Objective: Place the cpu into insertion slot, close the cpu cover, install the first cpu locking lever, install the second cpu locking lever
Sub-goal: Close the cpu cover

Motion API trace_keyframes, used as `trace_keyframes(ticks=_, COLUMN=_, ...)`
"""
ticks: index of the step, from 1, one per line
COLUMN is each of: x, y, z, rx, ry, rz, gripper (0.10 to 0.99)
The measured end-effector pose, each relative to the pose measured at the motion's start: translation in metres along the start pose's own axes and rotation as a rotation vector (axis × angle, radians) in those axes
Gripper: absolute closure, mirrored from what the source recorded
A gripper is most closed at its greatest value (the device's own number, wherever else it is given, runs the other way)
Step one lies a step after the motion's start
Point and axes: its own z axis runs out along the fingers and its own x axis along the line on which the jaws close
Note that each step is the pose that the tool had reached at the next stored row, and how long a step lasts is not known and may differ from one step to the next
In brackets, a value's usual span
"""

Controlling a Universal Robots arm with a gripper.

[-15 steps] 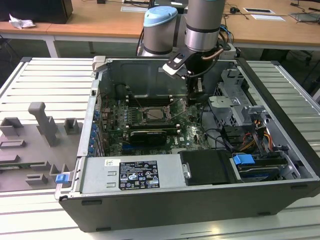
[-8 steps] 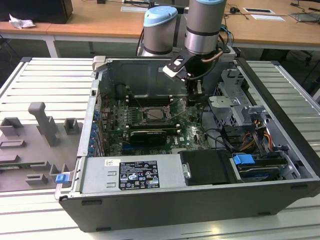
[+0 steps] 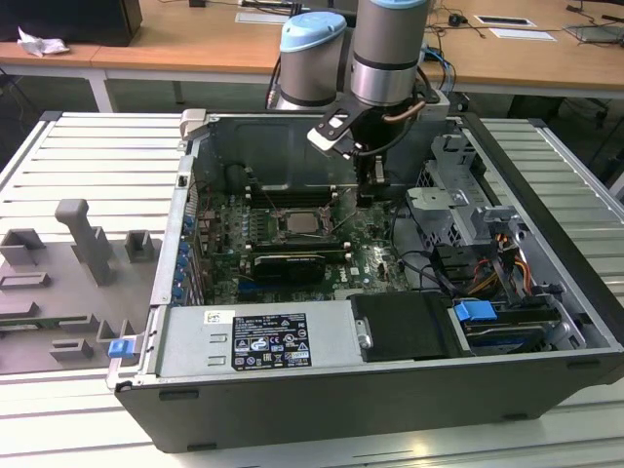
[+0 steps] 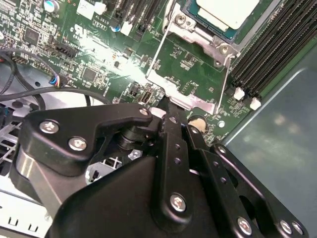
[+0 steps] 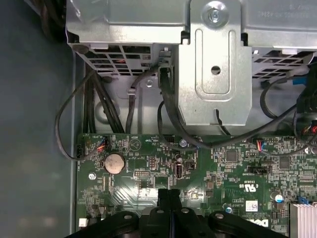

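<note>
Slatted metal table [image 3: 58, 419], open computer case [image 3: 292, 409]. Gripper [image 4: 166, 103] clenched on nothing, tips just beside wire locking lever [image 4: 156, 54]. Cpu [image 4: 228, 10] sits in insertion slot [image 4: 190, 30].

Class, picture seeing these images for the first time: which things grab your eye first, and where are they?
The grey-and-blue robot arm reaching down into the open computer case dominates the top middle of the exterior view. On the green motherboard the pale cpu stands out; in the second wrist view the black gripper, shut, points close by it.
</note>
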Motion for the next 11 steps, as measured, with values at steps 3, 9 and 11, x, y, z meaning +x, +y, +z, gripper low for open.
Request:
trace_keyframes(ticks=3, x=0.0, y=-0.0019, z=-0.0001, rx=0.0, ry=0.0001, rz=0.0, gripper=0.98)
trace_keyframes(ticks=9, x=0.0001, y=-0.0068, z=-0.0003, rx=0.0, ry=0.0001, rz=0.0, gripper=0.98)
trace_keyframes(ticks=11, x=0.0001, y=-0.0093, z=-0.0004, rx=0.0, ry=0.0, rz=0.0, gripper=0.98)
